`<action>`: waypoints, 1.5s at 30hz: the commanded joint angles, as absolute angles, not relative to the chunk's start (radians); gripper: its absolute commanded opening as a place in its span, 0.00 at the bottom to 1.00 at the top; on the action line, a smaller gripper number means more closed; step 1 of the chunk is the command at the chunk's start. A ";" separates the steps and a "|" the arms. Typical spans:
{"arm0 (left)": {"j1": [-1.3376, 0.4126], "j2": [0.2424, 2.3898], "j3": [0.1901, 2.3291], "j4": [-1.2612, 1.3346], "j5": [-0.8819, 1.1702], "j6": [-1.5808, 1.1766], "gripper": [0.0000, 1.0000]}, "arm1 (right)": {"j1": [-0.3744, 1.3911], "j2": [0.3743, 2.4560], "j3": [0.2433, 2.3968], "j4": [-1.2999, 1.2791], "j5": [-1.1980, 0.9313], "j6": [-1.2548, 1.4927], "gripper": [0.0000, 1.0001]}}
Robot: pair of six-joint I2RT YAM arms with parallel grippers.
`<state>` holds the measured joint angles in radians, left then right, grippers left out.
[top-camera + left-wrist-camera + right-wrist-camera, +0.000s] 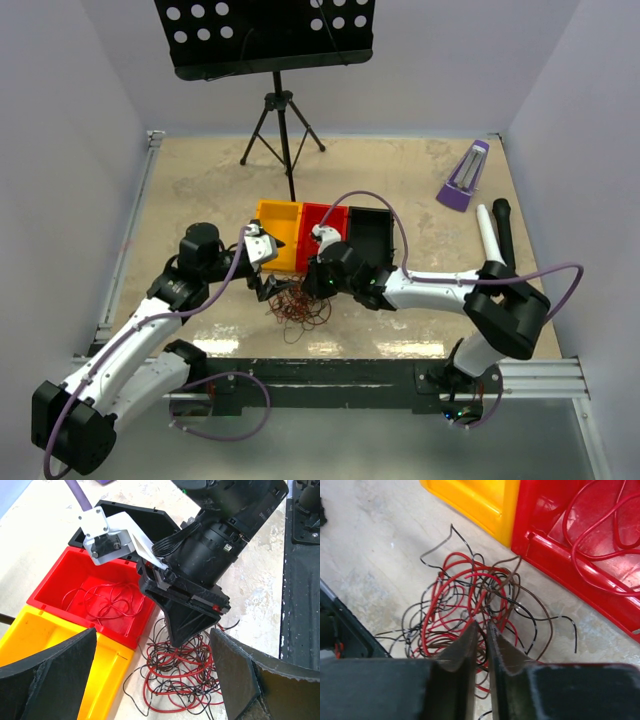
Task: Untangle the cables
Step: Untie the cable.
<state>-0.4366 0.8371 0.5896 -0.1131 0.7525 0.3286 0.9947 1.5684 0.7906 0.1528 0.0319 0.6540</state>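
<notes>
The cables (302, 308) (185, 675) (465, 595) are a loopy clump of thin red, black and brown wires on the table, just in front of the red bin (318, 212). My right gripper (318, 287) (483, 625) points down into the clump, its jaws drawn to a narrow slit with wires caught between them. In the left wrist view the right gripper's black fingers (182, 630) press into the top of the clump. My left gripper (266, 288) (152, 647) hovers wide open over the clump's left side, holding nothing. One loose red wire (105, 600) lies inside the red bin (50, 587).
A yellow bin (278, 225), the red bin and a black bin (370, 232) stand in a row behind the clump. A music stand's tripod (283, 120) is at the back, with a purple wedge-shaped object (463, 178) at the back right and a white and black tube (495, 228).
</notes>
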 commanded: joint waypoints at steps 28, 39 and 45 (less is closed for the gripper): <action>-0.471 0.897 0.623 0.284 1.109 -0.015 1.00 | 1.003 1.061 0.929 0.026 0.044 0.575 0.00; -0.491 0.877 0.606 0.162 1.120 0.161 1.00 | 1.008 1.071 1.085 -0.008 0.008 0.549 0.00; -0.492 0.917 0.595 0.290 1.089 0.124 0.74 | 1.049 1.066 1.094 0.020 0.006 0.558 0.00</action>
